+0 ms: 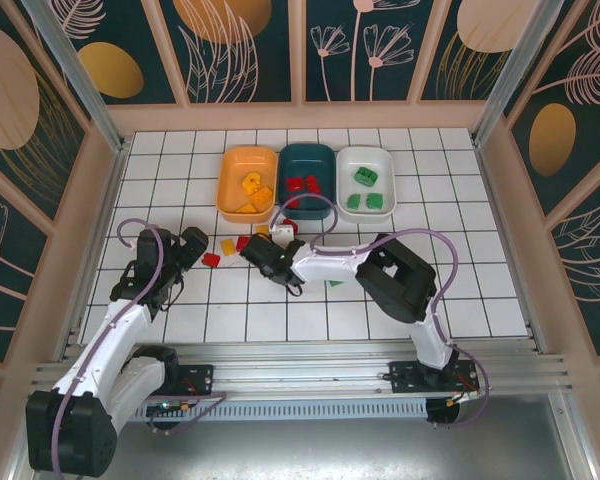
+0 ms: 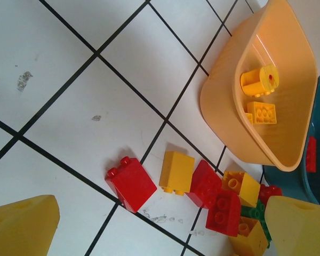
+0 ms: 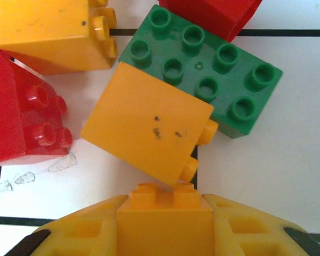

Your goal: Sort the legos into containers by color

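A: Legos [image 2: 205,184] left on the tabletop [image 1: 480,260] — where?
B: Bunched just short of the orange bowl [image 1: 223,185]. Your right gripper [image 1: 263,256] sits among them, clamped on a yellow lego [image 3: 165,218] — the bowl lies straight beyond it. Your left gripper [image 2: 160,224] hangs wide open alongside.

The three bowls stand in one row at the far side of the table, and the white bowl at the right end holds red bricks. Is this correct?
Not quite. The white bowl is at the right end of the row, but it holds green bricks; the red bricks lie in the teal bowl in the middle. The top external view shows this.
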Controlling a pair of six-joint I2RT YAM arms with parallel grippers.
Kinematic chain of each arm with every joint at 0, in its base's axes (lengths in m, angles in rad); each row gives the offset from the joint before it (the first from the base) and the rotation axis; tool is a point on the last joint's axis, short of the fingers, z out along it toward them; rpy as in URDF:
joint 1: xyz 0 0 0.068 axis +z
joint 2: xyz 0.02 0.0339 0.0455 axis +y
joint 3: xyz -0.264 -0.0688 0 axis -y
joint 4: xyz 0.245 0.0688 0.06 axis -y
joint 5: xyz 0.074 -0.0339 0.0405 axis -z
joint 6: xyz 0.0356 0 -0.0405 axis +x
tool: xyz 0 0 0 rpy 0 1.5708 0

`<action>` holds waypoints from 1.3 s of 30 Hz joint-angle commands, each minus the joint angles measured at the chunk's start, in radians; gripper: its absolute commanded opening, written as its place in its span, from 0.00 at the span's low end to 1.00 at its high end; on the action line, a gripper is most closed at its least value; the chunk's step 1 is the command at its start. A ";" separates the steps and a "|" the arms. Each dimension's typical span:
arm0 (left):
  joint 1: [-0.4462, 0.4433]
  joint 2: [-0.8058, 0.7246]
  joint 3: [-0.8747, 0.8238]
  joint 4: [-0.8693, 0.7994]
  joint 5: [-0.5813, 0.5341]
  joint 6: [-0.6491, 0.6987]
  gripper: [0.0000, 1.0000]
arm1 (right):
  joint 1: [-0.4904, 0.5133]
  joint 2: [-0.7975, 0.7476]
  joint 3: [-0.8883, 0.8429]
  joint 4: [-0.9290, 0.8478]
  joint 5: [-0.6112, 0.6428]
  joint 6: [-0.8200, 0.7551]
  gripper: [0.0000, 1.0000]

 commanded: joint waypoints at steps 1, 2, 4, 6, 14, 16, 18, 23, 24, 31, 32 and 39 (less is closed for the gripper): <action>0.005 0.003 -0.021 0.055 0.016 0.027 0.99 | 0.037 -0.120 0.004 -0.026 0.101 -0.020 0.24; 0.005 0.003 -0.031 0.066 0.026 0.030 0.99 | 0.038 -0.141 0.016 -0.032 0.111 -0.043 0.24; 0.005 0.004 -0.049 0.098 0.061 0.037 0.98 | 0.023 -0.166 0.047 -0.027 0.117 -0.096 0.26; 0.006 0.022 -0.090 0.173 0.142 0.039 0.99 | -0.016 -0.159 0.089 0.011 0.072 -0.186 0.27; 0.006 0.004 -0.156 0.263 0.278 0.029 0.96 | -0.167 0.083 0.408 0.022 -0.046 -0.347 0.27; 0.006 -0.069 -0.153 0.223 0.250 0.051 0.97 | -0.187 0.139 0.476 0.028 -0.058 -0.358 0.27; 0.005 -0.109 -0.143 0.186 0.236 0.075 0.98 | -0.202 0.192 0.547 0.043 -0.071 -0.387 0.27; 0.005 -0.115 -0.146 0.160 0.265 0.097 0.98 | -0.231 0.380 0.854 -0.072 -0.094 -0.426 0.29; 0.005 -0.110 -0.149 0.161 0.271 0.095 0.98 | -0.232 0.411 0.909 -0.093 -0.098 -0.435 0.31; 0.005 -0.102 -0.151 0.177 0.300 0.100 0.98 | -0.240 0.458 1.060 -0.209 -0.064 -0.434 0.61; 0.006 -0.099 -0.148 0.183 0.303 0.100 0.98 | -0.236 0.431 1.041 -0.202 -0.047 -0.442 0.62; 0.005 -0.031 -0.130 0.293 0.436 0.089 0.98 | -0.172 0.003 0.481 -0.023 0.122 -0.464 0.62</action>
